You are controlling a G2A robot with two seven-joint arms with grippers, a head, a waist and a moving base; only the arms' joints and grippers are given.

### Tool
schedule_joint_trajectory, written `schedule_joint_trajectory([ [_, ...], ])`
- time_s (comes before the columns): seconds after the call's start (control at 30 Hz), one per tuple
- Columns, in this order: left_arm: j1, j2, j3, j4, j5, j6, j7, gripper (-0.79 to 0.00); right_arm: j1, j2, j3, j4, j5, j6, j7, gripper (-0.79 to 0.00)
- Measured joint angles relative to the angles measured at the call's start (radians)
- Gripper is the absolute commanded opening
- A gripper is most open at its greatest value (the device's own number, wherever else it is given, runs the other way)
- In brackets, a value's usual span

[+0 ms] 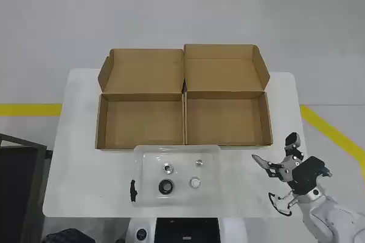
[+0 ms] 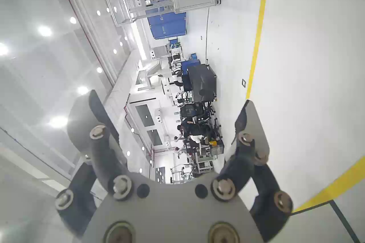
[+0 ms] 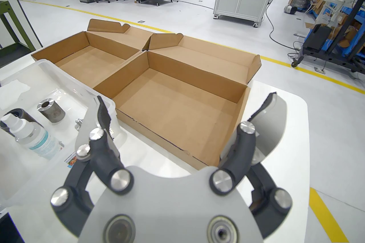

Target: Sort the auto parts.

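Right gripper (image 3: 186, 101) wide, empty — tray (image 3: 65, 79) just past one fingertip, box (image 3: 176, 110) straight ahead of the jaws. Inside the tray we see a sleeve (image 3: 51, 110), with a bottle (image 3: 31, 136) near it. Left gripper (image 2: 169, 101) wide too, aimed off at the room. We judge the risk — a finger clipping the tray wall or nudging the bottle. Bottle label too small to read.

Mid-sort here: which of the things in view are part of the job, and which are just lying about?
Job: clear tray, with metal cylinder, black ring, small metal piece and small bottle inside; left cardboard box; right cardboard box; probably the black piece on the table beside the tray.
Lying about: yellow floor tape; dark rack beside the table.
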Motion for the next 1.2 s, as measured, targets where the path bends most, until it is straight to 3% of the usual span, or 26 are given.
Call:
schedule_joint_trajectory([
  [0.27,0.0,0.0,0.0,0.0,0.0,0.0,0.0,0.0,0.001,0.0,-0.001,-0.001,-0.001,0.0,0.002,0.0],
  [0.53,0.0,0.0,0.0,0.0,0.0,0.0,0.0,0.0,0.049,0.009,-0.071,-0.09,-0.071,-0.104,0.175,0.0],
  [0.9,0.0,0.0,0.0,0.0,0.0,0.0,0.0,0.0,0.136,0.02,-0.251,-0.155,-0.173,-0.283,0.389,0.0],
  [1.2,0.0,0.0,0.0,0.0,0.0,0.0,0.0,0.0,0.193,0.02,-0.405,-0.157,-0.257,-0.304,0.522,0.0],
])
